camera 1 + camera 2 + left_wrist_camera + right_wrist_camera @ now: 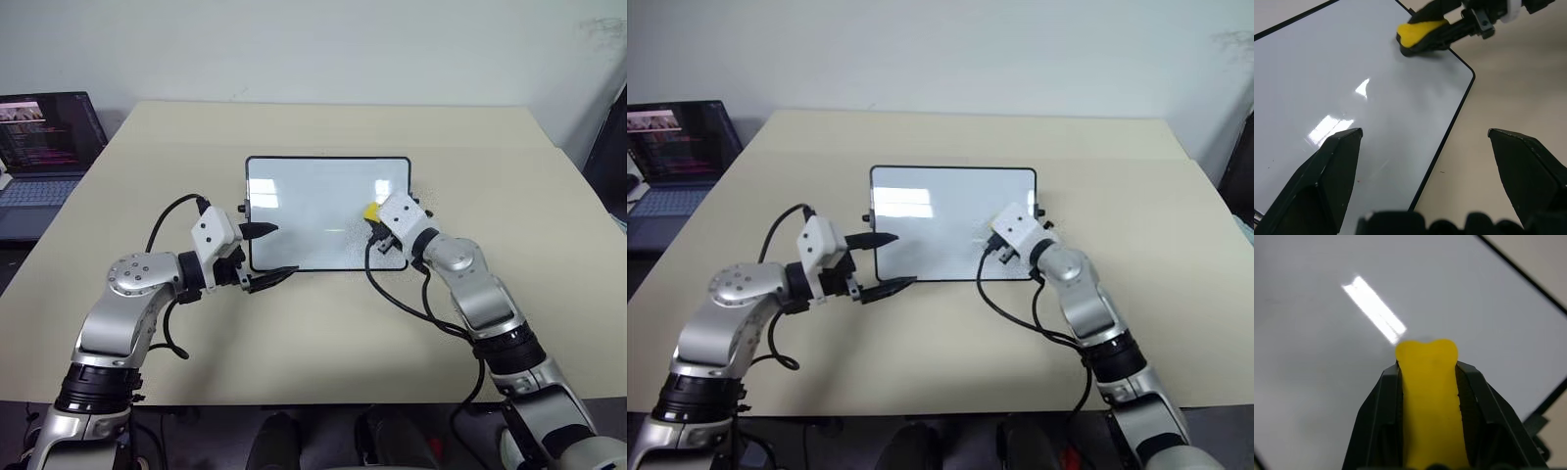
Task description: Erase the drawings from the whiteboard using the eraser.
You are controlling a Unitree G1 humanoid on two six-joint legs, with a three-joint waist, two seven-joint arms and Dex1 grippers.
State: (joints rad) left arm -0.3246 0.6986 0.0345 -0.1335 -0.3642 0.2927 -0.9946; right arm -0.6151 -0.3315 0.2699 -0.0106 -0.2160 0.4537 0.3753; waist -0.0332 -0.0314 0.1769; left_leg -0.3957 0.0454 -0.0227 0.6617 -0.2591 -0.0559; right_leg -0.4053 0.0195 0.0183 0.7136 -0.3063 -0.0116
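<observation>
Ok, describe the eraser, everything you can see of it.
The eraser is a small bright yellow block with a darker underside, soft-looking, its front end slightly notched. The right gripper is shut on it, one black finger on each long side, pinching it so the tip sticks out past the fingers. It sits low over the right part of the whiteboard, near the right edge, with its dark underside on or just above the glossy surface; contact cannot be told for sure. Nothing else touches it.
</observation>
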